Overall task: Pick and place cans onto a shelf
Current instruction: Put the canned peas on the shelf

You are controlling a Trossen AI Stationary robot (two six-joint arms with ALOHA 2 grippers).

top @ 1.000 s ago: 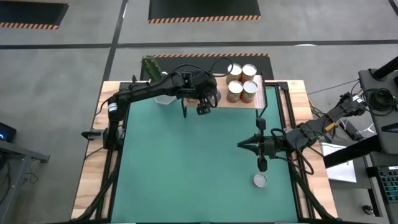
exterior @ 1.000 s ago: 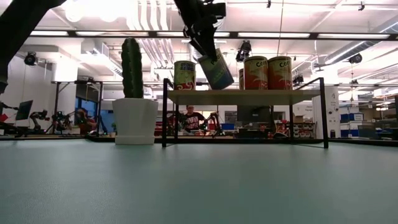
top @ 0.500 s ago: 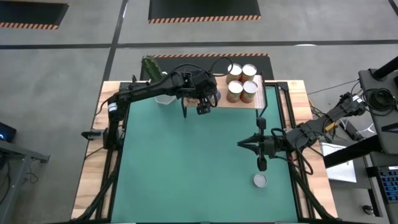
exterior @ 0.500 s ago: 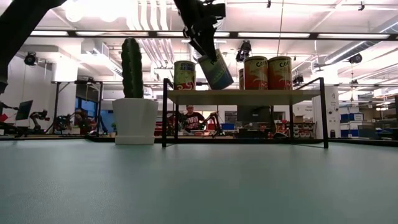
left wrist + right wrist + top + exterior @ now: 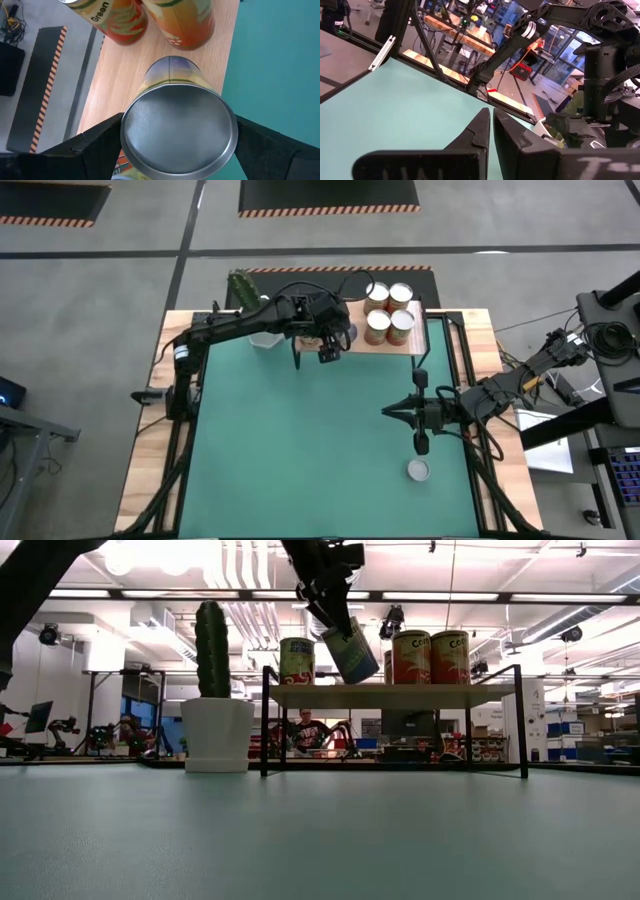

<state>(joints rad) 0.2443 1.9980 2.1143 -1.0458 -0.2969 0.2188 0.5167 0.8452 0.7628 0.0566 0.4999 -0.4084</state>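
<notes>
My left gripper point(image 5: 331, 340) is shut on a greenish can point(image 5: 352, 650) and holds it tilted just above the left part of the shelf point(image 5: 390, 695). In the left wrist view the can's silvery top point(image 5: 177, 132) sits between my fingers point(image 5: 95, 142) over the light-wood board point(image 5: 117, 90). Several orange cans point(image 5: 389, 310) stand on the shelf's right part, and one greenish can point(image 5: 297, 660) stands at its left end. One can point(image 5: 417, 470) stands alone on the green mat. My right gripper point(image 5: 388, 412) is shut and empty, above the mat, apart from that can.
A white pot with a cactus point(image 5: 216, 730) stands left of the shelf, close to my left arm. The wooden table rim point(image 5: 485, 330) and black frame bars border the mat. People and benches show in the room behind.
The held can has shifted very slightly to the right over the shelf. The right arm has not moved.
</notes>
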